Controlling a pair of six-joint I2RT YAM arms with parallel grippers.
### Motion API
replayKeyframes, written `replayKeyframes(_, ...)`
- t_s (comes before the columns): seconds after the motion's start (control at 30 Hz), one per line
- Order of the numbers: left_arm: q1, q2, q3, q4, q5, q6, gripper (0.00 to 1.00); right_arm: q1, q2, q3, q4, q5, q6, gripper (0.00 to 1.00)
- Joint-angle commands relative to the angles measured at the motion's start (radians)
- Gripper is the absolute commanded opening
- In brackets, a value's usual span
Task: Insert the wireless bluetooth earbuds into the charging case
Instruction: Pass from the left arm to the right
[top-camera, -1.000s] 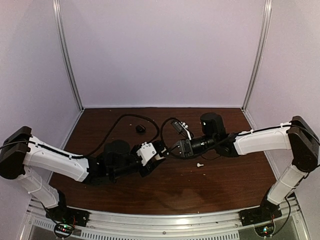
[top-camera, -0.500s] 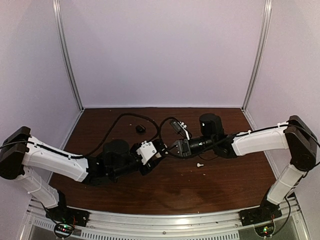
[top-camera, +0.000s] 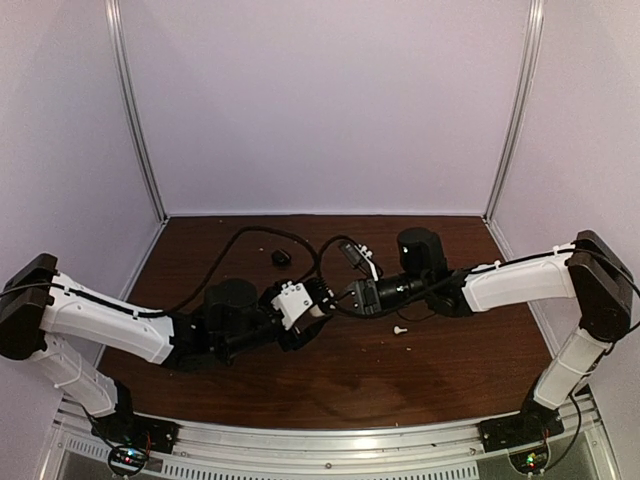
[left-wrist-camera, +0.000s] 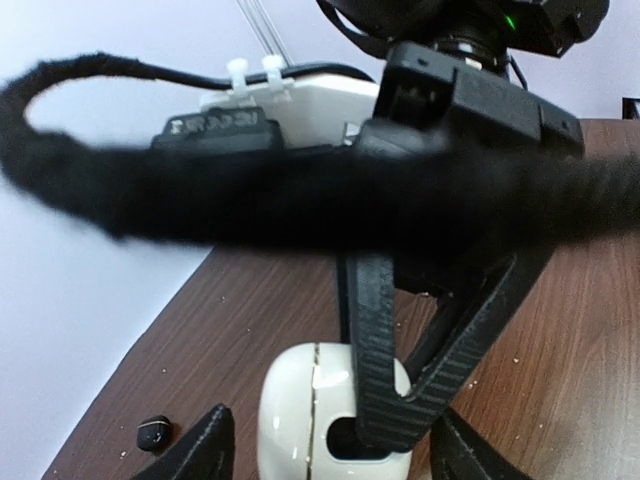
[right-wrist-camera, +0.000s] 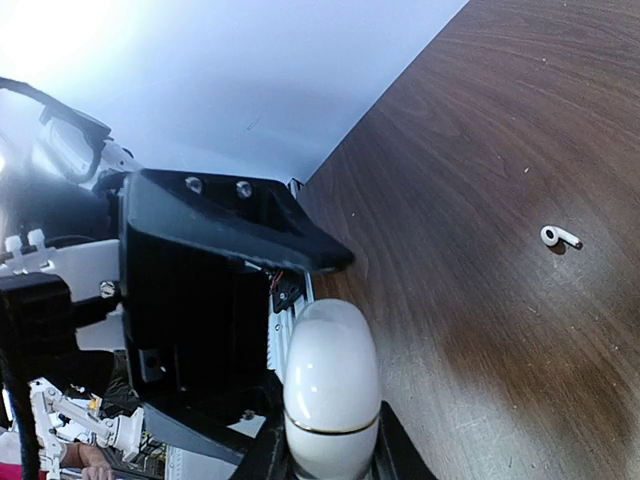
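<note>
A closed white charging case (left-wrist-camera: 300, 410) is held above the table, also in the right wrist view (right-wrist-camera: 332, 385). My right gripper (right-wrist-camera: 332, 455) is shut on it; one ribbed finger (left-wrist-camera: 375, 350) crosses the case's front. My left gripper (left-wrist-camera: 330, 445) is open, its fingertips (left-wrist-camera: 205, 450) apart on either side of the case without touching it. In the top view the two grippers, left (top-camera: 322, 298) and right (top-camera: 346, 296), meet at the table's middle. A white earbud (top-camera: 400, 329) lies on the table to the right (right-wrist-camera: 560, 237). A black earbud (top-camera: 281, 258) lies at the back left (left-wrist-camera: 153, 433).
A thick black cable (left-wrist-camera: 300, 200) runs across the left wrist view, blurred and close. Black cables (top-camera: 262, 234) loop over the table behind the grippers. The brown table (top-camera: 330, 385) is walled by pale panels on three sides.
Both grippers have shifted only slightly and still meet at the case. The right gripper has just closed on the case.
</note>
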Motion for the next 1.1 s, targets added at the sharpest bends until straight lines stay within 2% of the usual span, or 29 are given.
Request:
replayKeyframes(0.0,-0.005,-0.089,0.006,0.029,0.028,-0.042,0.74,-0.006,-0.059,0.02,-0.03,0.038,-0.07,0.11)
replayKeyframes(0.1,-0.003,-0.142,-0.04,0.065,0.063,-0.072,0.79,-0.007,-0.105,0.025,-0.083,0.07,-0.143,0.12)
replayKeyframes(0.23,0.029,-0.19,-0.071,0.075,0.163,-0.158,0.78,-0.008,-0.154,0.026,-0.149,0.105,-0.241,0.13)
replayKeyframes(0.43,0.169,-0.213,-0.052,0.058,0.462,-0.356,0.72,-0.007,-0.208,0.024,-0.225,0.121,-0.372,0.11)
replayKeyframes(0.53,0.21,-0.197,-0.025,0.068,0.56,-0.421,0.69,-0.006,-0.244,0.018,-0.243,0.134,-0.4,0.11)
replayKeyframes(0.8,0.213,-0.099,0.048,0.064,0.649,-0.458,0.63,-0.001,-0.275,0.016,-0.264,0.154,-0.431,0.11)
replayKeyframes(1.07,0.213,-0.029,0.096,0.101,0.643,-0.52,0.54,0.02,-0.305,0.008,-0.258,0.132,-0.476,0.11)
